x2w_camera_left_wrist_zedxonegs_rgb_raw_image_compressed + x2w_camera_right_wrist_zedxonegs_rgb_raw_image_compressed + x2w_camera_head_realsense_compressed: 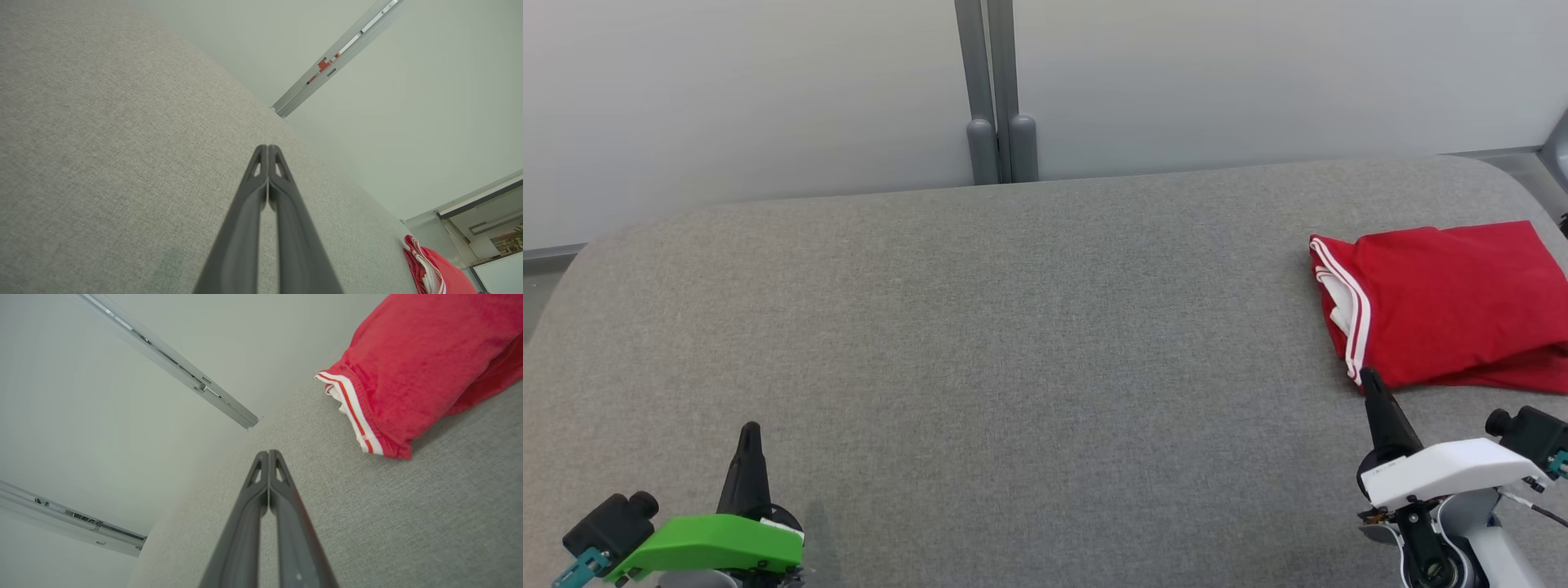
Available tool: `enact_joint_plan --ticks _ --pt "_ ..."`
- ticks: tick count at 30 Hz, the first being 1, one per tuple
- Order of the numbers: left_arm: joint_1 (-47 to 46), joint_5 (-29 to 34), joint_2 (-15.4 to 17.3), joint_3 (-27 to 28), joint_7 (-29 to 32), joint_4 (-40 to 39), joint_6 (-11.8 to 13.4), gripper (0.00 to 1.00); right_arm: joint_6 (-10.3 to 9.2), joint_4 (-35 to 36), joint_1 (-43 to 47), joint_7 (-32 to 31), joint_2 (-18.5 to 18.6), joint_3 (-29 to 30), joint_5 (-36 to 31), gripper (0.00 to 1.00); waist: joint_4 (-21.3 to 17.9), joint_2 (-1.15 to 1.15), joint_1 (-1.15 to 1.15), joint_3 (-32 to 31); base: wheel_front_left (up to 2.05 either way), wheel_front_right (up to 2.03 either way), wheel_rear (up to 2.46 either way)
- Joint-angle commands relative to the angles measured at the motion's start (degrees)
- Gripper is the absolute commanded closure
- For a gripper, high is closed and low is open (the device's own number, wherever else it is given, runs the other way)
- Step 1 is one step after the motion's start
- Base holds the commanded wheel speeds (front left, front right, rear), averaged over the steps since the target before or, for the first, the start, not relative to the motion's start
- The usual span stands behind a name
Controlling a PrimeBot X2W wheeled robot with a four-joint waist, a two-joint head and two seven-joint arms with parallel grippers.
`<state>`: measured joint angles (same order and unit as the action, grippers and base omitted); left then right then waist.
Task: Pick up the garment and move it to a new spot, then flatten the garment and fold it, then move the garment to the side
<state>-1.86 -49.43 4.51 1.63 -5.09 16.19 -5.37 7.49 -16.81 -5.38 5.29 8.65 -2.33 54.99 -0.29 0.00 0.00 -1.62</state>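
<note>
A red garment [1450, 302] with white-striped trim lies folded at the right edge of the grey padded table [1013, 343]. It also appears in the right wrist view [425, 363] and small in the left wrist view [433, 269]. My right gripper [1370, 378] is shut and empty, its tip just in front of the garment's near left corner, apart from it. Low at the front left, my left gripper [750, 429] is shut with nothing held. Both wrist views show the fingers pressed together [267, 149] [267, 453].
A pale wall with a grey vertical post [995, 90] runs behind the table. The table's rounded far corners fall away at left and right. A wide stretch of bare grey fabric lies between the two grippers.
</note>
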Motion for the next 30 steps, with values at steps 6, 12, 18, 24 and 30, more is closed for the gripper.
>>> enact_joint_plan --ticks 6,12,18,24,30 --pt "-2.0 -5.2 0.0 0.9 1.4 -1.0 -0.5 1.00 0.01 1.1 -1.2 -1.4 -0.4 1.4 4.7 1.00 0.0 0.00 0.00 0.1 0.00 0.00 0.00" --pt "-2.4 -9.0 -0.2 1.3 2.4 -1.1 -0.8 1.00 0.01 1.3 -1.2 -2.5 -1.0 2.2 8.0 1.00 0.0 0.00 0.00 0.3 0.00 0.00 0.00" --pt "-2.6 -12.7 -0.4 1.7 3.4 -1.3 -0.9 1.00 0.01 1.5 -1.2 -3.5 -1.5 2.9 11.2 1.00 0.1 0.00 0.00 0.4 0.00 0.00 0.00" --pt "-2.9 -16.1 -0.5 2.1 4.4 -1.4 -1.1 1.00 0.01 1.7 -1.2 -4.5 -2.0 3.6 14.2 1.00 0.1 0.00 0.00 0.5 0.00 0.00 0.00" --pt "-3.2 -19.3 -0.7 2.5 5.3 -1.5 -1.2 1.00 0.01 1.9 -1.3 -5.4 -2.4 4.3 16.9 1.00 0.1 0.00 0.00 0.6 0.00 0.00 0.00"
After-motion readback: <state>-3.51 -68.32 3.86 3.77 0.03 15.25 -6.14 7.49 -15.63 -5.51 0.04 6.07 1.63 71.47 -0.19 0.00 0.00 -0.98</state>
